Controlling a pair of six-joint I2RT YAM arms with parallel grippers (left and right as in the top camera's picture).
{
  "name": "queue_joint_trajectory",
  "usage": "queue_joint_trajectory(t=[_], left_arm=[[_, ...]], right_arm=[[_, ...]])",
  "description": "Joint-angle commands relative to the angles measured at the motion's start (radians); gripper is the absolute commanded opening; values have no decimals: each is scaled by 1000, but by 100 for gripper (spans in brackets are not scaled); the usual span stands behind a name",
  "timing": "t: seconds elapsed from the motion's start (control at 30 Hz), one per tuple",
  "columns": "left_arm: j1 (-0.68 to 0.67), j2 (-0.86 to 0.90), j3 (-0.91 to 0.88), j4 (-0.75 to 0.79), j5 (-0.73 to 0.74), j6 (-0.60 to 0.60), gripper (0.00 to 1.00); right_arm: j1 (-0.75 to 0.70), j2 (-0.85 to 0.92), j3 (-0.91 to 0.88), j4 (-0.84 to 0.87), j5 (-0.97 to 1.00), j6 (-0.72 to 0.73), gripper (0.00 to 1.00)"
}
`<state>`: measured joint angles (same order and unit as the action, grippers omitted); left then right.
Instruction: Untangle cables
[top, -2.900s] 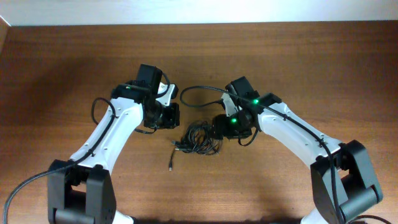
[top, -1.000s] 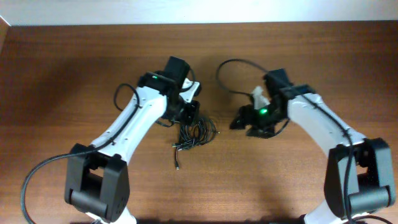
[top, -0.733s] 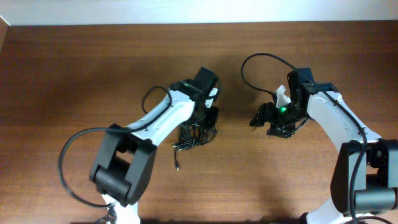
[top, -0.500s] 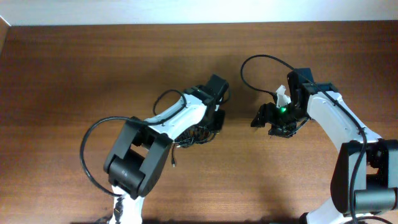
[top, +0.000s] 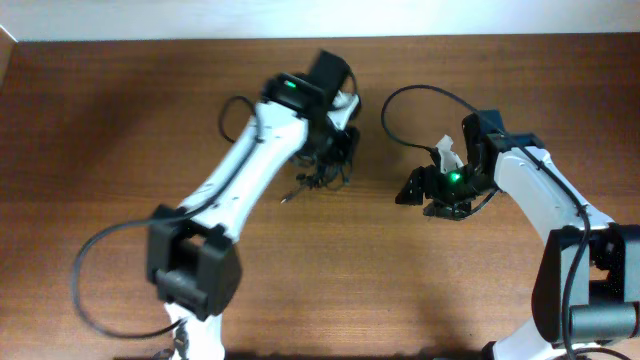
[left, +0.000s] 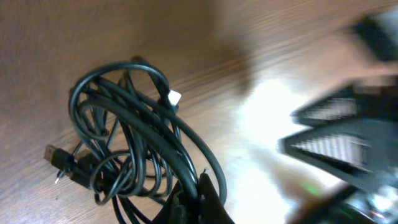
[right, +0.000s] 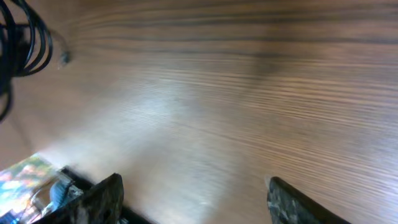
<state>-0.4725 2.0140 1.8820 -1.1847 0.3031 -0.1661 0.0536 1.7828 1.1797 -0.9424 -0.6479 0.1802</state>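
The cables (top: 322, 176) are a tangled bundle of thin black cords hanging under my left gripper (top: 336, 152), which is shut on them near the table's back middle. One plug end (top: 285, 198) trails off to the lower left. In the left wrist view the cables' loops (left: 124, 140) spread out ahead of my left gripper (left: 198, 198), with one cord pinched between the dark fingers. My right gripper (top: 408, 190) stands open to the right of the bundle, apart from it. In the right wrist view my right gripper (right: 194, 198) has only bare wood between its fingers, and the cables (right: 25, 34) show at the top left.
The wooden table (top: 120, 120) runs to a pale wall along the back edge. The right arm's own thick black cable (top: 400, 95) loops up behind its wrist. The right arm (left: 348, 130) appears blurred at the right of the left wrist view.
My left gripper has shut on the cable bundle and carried it toward the back of the table. My right gripper has opened a little wider and shifted slightly right.
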Motion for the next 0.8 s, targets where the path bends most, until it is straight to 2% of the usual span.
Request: queue_joint_trajectory(t=[0.0,0.03,0.07,0.13,0.17,0.23,0.27,0.37,0.43,0.53,0.63,0.67,0.7,0.77], left_arm=[[120,-94,50,-38,462,230,0],[162,-94,50,-50,588,296,0],[183,-94,50,-56,650,326,0],[250,-94,50,-70,831,409,0],[262,-93,50,-70,852,411,0],[287,-94,49,-90,908,429,0],[285,-94,48,-116,936,465,0],[265,-94,31,-200,928,566,0],[242,-94,-5,-204,929,565,0],[193,-94,-86,-153,971,563,0],[140,-93,-252,6,1099,535,0],[129,-93,-309,81,1190,522,0],[120,-93,-403,238,1265,472,0],[123,-93,-475,337,1200,422,0]], right_arm=[[-48,-9,-3,1,-452,-200,74],[-55,-9,-3,3,-542,-238,73],[-55,-9,-3,11,-610,-264,72],[-51,-9,-3,50,-761,-320,60],[-47,-9,-3,67,-802,-340,55],[-17,-9,-3,172,-869,-340,29],[-4,-9,-3,212,-871,-320,20],[4,-9,-3,293,-803,-190,18],[-32,-9,-3,255,-562,-75,14],[-128,-9,-3,153,-380,-83,11],[-209,-9,-3,55,-368,-179,11],[-220,-9,-3,30,-360,-204,11],[-224,-9,-3,8,-315,-207,11],[-222,-9,-3,-5,-281,-207,11]])
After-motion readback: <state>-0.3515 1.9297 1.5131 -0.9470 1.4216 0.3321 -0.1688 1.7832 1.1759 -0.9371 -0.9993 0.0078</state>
